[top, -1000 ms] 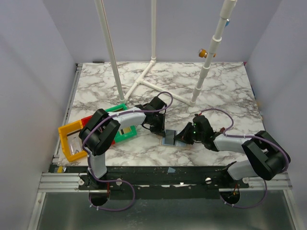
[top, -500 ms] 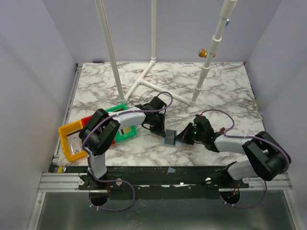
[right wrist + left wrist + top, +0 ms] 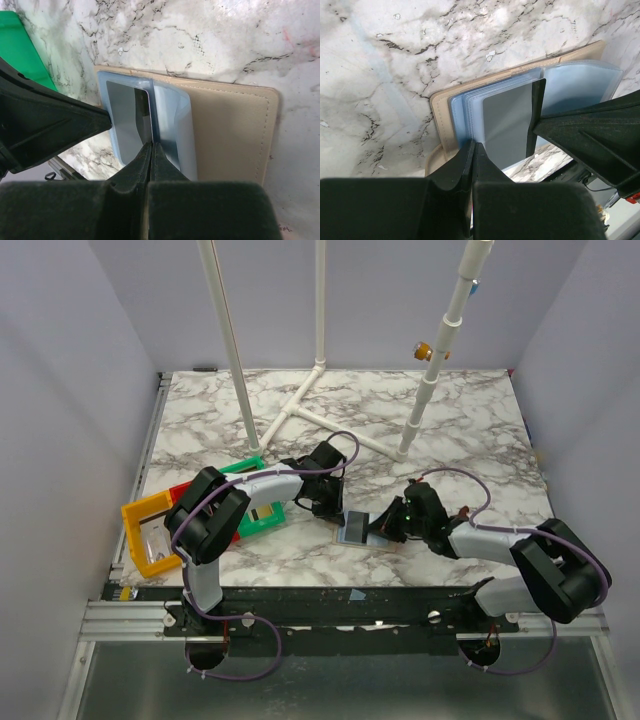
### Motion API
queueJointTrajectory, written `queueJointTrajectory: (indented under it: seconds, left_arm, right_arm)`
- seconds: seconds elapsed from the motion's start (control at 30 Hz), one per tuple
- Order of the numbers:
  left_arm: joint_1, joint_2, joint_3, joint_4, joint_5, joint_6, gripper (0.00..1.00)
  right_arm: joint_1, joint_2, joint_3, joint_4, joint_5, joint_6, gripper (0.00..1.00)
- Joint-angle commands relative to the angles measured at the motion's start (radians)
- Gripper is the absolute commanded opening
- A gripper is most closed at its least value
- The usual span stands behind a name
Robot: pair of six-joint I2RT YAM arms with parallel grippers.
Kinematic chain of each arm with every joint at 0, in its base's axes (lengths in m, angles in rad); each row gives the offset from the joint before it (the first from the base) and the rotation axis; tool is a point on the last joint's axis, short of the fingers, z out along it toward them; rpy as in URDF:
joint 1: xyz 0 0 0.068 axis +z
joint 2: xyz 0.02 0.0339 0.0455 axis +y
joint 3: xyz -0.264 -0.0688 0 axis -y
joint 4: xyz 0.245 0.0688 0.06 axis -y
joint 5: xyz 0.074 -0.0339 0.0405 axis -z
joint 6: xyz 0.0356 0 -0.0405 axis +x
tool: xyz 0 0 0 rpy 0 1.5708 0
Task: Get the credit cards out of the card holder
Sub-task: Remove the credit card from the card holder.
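Though open, one card holder (image 3: 230, 130)

The table (image 3: 470, 430) has a white marble top with grey veins. Near its middle, a little toward the near edge, the card holder (image 3: 362, 532) lies open and flat, its beige cover down on the marble. At the near left, three open bins sit close together: a yellow bin (image 3: 147, 530) at the left edge, a red bin (image 3: 183, 491) beside it, and a green bin (image 3: 262, 522) nearest the middle. On the far half lies a white pipe frame (image 3: 300, 403), with white poles rising at its ends.
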Motion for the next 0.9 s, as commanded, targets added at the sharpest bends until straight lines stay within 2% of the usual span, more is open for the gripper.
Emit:
queueJointTrajectory:
  seconds: [0.0, 0.3, 0.4, 0.47, 0.87]
  left_arm:
    - [0.011, 0.040, -0.034, -0.031, -0.071, 0.023, 0.00]
    - [0.015, 0.037, -0.033, -0.032, -0.074, 0.029, 0.00]
    - [0.014, 0.040, -0.033, -0.033, -0.073, 0.028, 0.00]
    - [0.015, 0.040, -0.033, -0.030, -0.073, 0.027, 0.00]
    - [0.015, 0.038, -0.031, -0.028, -0.070, 0.027, 0.00]
  right_arm:
    - [-0.008, -0.015, -0.004, -0.052, 0.040, -0.026, 0.01]
    - [-0.018, -0.032, -0.012, -0.054, 0.037, -0.039, 0.02]
    - [-0.019, -0.034, -0.019, -0.020, 0.013, -0.034, 0.16]
    - [-0.019, -0.032, -0.026, 0.008, -0.002, -0.025, 0.22]
    - [-0.019, 0.053, -0.037, 0.133, -0.068, 0.019, 0.23]
